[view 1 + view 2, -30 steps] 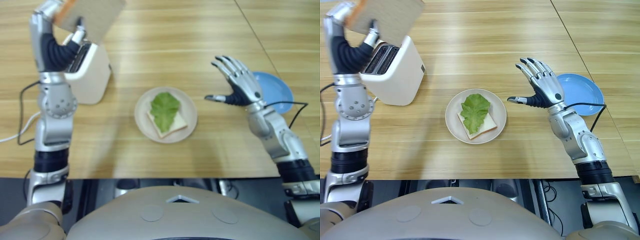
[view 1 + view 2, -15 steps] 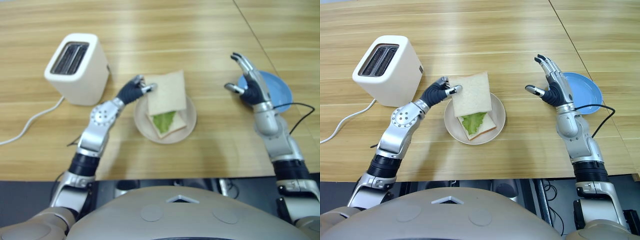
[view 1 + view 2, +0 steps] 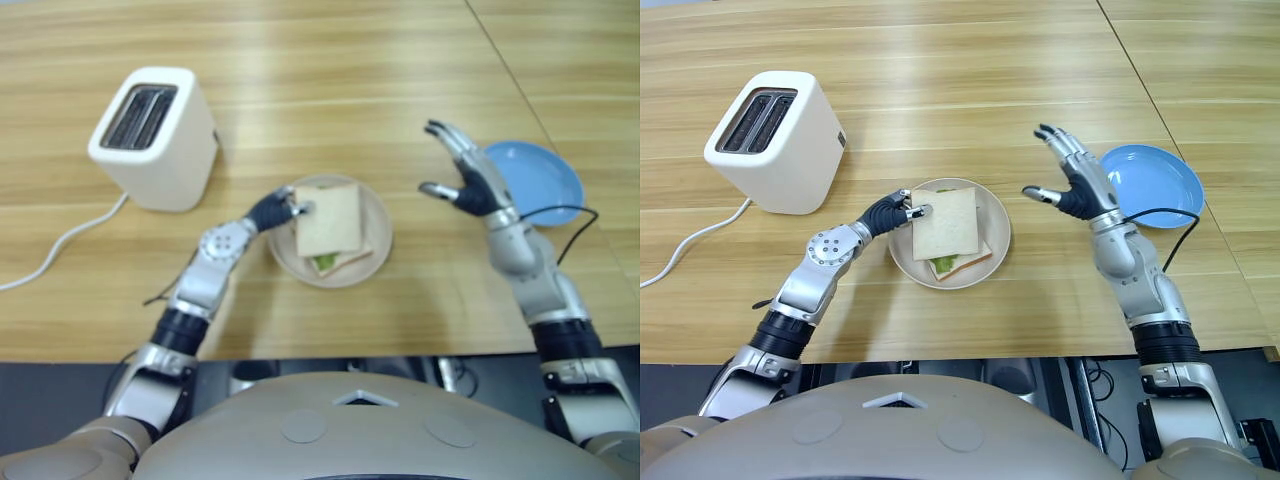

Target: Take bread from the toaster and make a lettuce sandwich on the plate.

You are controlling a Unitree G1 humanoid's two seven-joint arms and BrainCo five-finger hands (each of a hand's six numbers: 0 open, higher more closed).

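Top bread slice (image 3: 947, 222): lying on plate (image 3: 1001, 238), hiding lettuce (image 3: 944, 265) except a green sliver at the near edge; lower slice (image 3: 978, 260) mostly covered. Left hand (image 3: 890, 212): pinched on top bread slice's left edge. Right hand (image 3: 1072, 182): spread wide, empty, right of plate. Toaster (image 3: 775, 140): far left. Surface: pale wooden table (image 3: 940, 80).

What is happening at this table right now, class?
The robot's left hand holds a top bread slice by its edge over the lettuce and bottom slice on the plate; whether it rests on them yet is unclear. The right hand hangs open above the table, next to a blue plate. The toaster stands at the far left.
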